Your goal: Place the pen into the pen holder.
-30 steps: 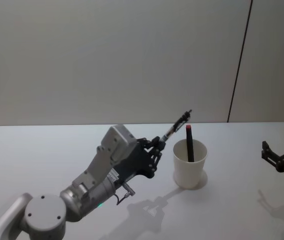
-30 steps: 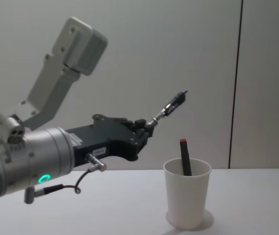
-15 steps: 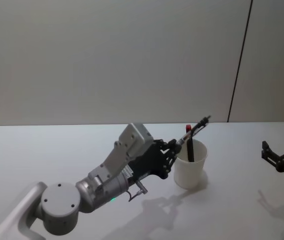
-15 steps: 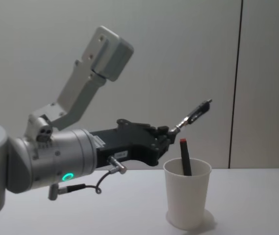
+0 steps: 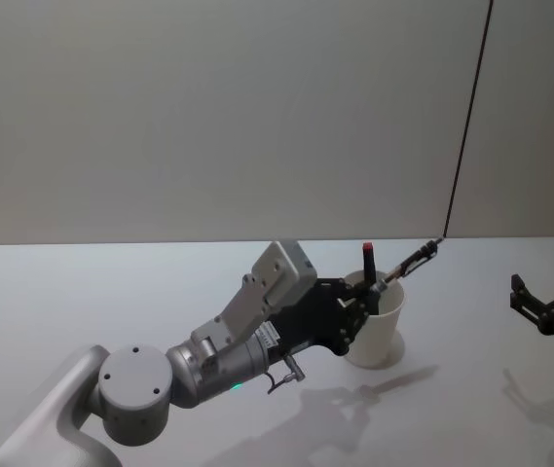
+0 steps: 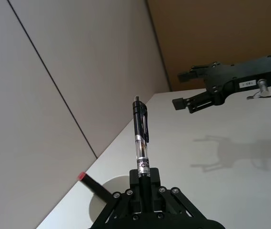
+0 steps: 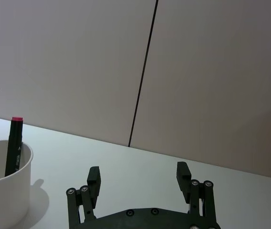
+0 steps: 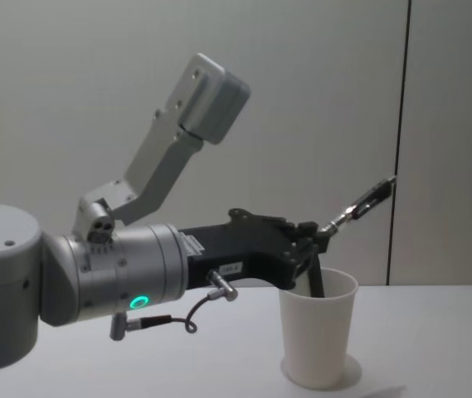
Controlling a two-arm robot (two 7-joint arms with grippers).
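Pen: a slim black-and-clear plastic pen (image 6: 141, 138) is jutting forward from the left jaws, which are clenching its lower end.
Handling: it is looking light, stiff and slick, so it is best pinched on the barrel.
Holder: a tapered white paper cup (image 5: 384, 331) is standing just beneath those jaws.
Right jaws: spread, idling well apart.

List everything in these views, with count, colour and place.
pen: one, black and clear, tilted over the pen holder, held in the left claw
pen holder: one, white, standing on the table
marker: one, black with red cap, standing in the pen holder
table: one, white, under everything
left claw: one, black, shut on the pen at the pen holder's rim
right claw: one, black, open, far right, apart from the pen holder
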